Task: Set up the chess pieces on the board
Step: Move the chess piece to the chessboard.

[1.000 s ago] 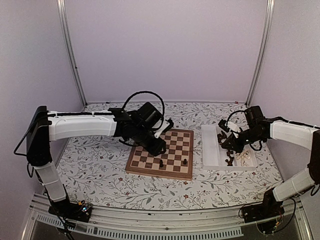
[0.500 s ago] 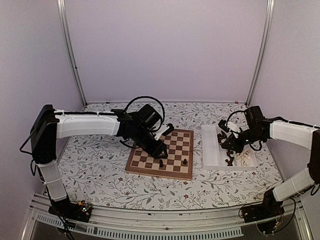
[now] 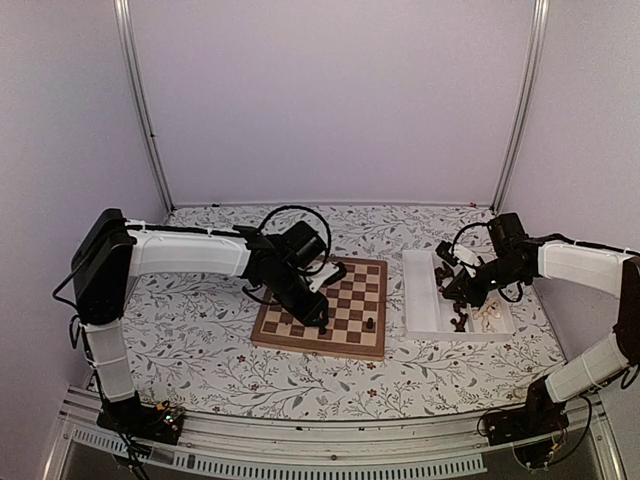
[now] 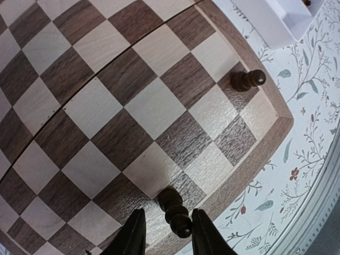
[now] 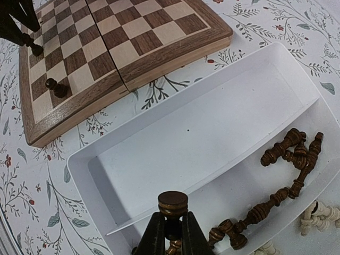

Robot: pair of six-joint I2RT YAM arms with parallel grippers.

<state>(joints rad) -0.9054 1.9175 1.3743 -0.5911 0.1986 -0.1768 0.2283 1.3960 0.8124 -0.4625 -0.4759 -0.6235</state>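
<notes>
The board (image 3: 345, 300) lies in the middle of the table. Two dark chess pieces stand near its front edge. My left gripper (image 3: 321, 320) is open, low over the board, and straddles one dark piece (image 4: 175, 208) with a gap on each side. The other dark piece (image 4: 247, 81) stands alone near the board's corner (image 3: 370, 324). My right gripper (image 5: 171, 218) is shut on a dark piece (image 5: 173, 203), held base-down over the white tray (image 5: 175, 143). In the top view this gripper (image 3: 462, 290) is over the tray's middle.
The white tray (image 3: 422, 300) lies right of the board. Its middle compartment holds several loose dark pieces (image 5: 295, 151) and its right one cream pieces (image 5: 319, 215). Its left compartment shows no pieces. The floral tablecloth (image 3: 190, 320) surrounds the board.
My left gripper has moved toward the board's near edge and come down around the standing dark piece. The right gripper has barely moved and still holds its piece.
</notes>
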